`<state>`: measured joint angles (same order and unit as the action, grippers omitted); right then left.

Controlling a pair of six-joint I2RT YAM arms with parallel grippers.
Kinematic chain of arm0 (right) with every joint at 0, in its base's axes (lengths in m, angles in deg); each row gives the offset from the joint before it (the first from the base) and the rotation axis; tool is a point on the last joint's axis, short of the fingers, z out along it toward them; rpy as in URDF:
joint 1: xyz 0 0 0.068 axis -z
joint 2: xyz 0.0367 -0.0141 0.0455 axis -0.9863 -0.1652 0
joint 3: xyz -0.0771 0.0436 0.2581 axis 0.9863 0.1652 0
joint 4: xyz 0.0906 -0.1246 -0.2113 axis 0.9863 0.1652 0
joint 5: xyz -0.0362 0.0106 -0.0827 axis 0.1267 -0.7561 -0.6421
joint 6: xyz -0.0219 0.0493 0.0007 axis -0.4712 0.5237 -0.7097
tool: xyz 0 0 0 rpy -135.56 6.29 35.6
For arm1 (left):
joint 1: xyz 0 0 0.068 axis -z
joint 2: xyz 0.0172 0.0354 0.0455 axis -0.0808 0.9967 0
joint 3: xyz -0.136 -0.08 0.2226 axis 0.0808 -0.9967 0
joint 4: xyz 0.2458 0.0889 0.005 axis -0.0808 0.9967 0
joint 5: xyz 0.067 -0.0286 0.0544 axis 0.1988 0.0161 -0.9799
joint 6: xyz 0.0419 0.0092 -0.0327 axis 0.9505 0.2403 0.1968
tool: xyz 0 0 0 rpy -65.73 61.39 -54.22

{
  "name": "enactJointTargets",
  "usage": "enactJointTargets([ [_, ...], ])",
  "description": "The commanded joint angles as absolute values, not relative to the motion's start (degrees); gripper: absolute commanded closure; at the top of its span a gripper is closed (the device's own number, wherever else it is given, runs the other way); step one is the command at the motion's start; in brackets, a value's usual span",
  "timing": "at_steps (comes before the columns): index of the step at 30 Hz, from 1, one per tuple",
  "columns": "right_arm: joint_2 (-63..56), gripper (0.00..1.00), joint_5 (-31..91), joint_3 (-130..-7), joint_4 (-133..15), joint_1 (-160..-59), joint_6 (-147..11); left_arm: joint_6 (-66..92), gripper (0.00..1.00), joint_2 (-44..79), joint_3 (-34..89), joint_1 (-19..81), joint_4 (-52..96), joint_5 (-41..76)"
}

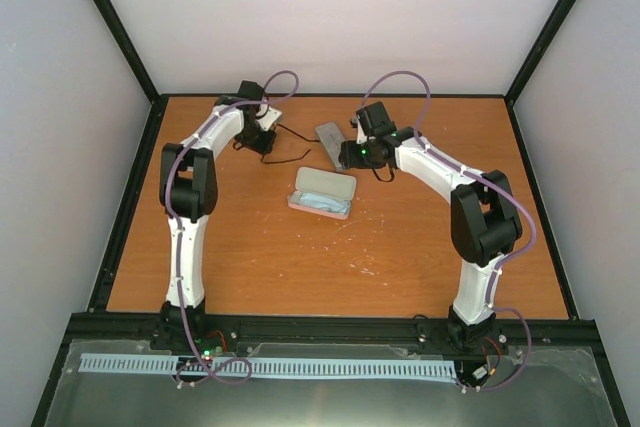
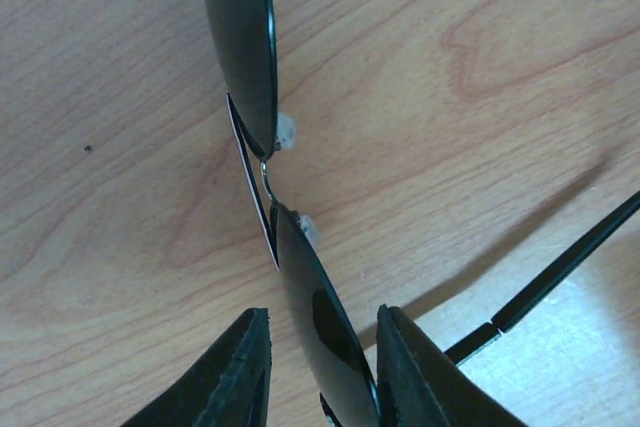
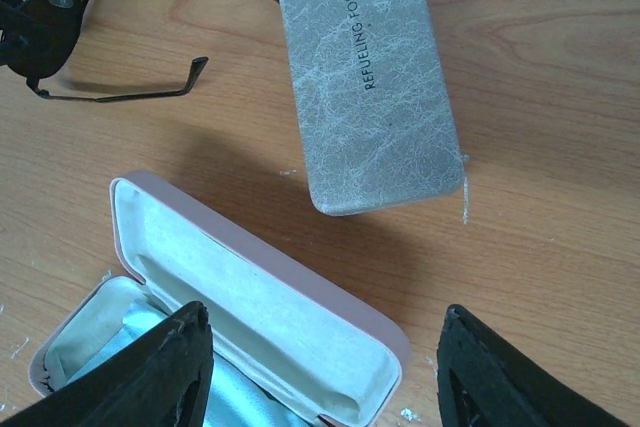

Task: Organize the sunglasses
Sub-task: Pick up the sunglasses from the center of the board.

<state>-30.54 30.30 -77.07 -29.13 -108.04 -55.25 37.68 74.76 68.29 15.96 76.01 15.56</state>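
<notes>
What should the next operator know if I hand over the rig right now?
Left gripper: fingers straddle one lens of the sunglasses, whose arms are unfolded; a firm clamp cannot be confirmed.
Right gripper: open, empty, hovering beside the grey case.
The pink case holds a light-blue cloth and no glasses; the grey case lies closed beside it.
Done: pink case open.
Left: probably fold the arms, lay the sunglasses in the pink case and close it.
</notes>
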Motion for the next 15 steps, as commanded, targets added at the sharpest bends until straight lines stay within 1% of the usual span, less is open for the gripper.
enactJointTargets([
  [1, -29.23, 0.39, 30.75, -76.78, -29.79, -107.41, -55.09, 38.49, 0.71, 75.36, 70.37, 16.1, 73.91, 12.92],
  [8, -29.36, 0.4, 30.62, -76.97, -29.68, -107.04, -55.53, 40.31, 0.89, 76.51, 70.44, 16.15, 72.62, 10.61],
  [15, -29.7, 0.41, 30.4, -77.1, -29.49, -106.77, -55.87, 41.53, 0.96, 76.8, 69.87, 16.15, 71.97, 9.36],
])
